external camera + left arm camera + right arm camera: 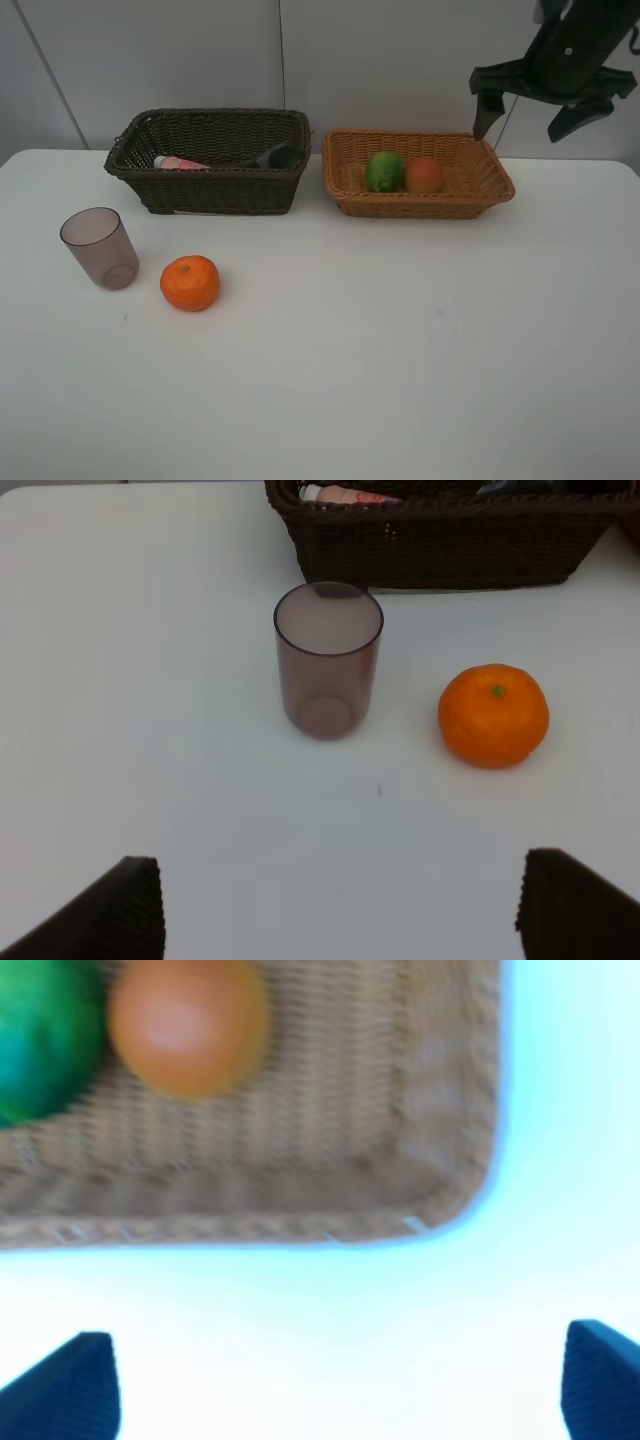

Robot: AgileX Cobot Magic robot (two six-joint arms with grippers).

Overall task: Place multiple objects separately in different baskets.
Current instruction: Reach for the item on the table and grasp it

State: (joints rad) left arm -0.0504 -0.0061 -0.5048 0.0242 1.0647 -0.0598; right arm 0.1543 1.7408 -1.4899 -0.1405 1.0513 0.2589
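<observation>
Objects: none held. The right jaws are spread wide, empty and touching nothing. They hang over the right-end corner of the light tan basket (420,205), w/ the R arm (575,45) reaching in at top right of the high view. Below them, inside that shallow basket, the orange-red fruit (425,175) and green fruit (384,171) rest right up against each other. The orange-red one is nearer the corner, and the R wrist view is blurred.

The left jaws are spread wide too, empty. Only the two dark fingertips (100,915) show, in the L wrist view, over bare white counter (400,350). Ahead of them the purplish cup (328,660) stands upright, translucent, mouth up. The tangerine (493,715) sits near it, apart, green stem spot up.

Behind both is the dark brown basket (220,190), deeper, just beside the tan one w/ a small gap. In it the pink bottle (185,163) w/ white cap lies at the left end. The black bottle (282,155) is at the right end, mostly hidden by the rim.
</observation>
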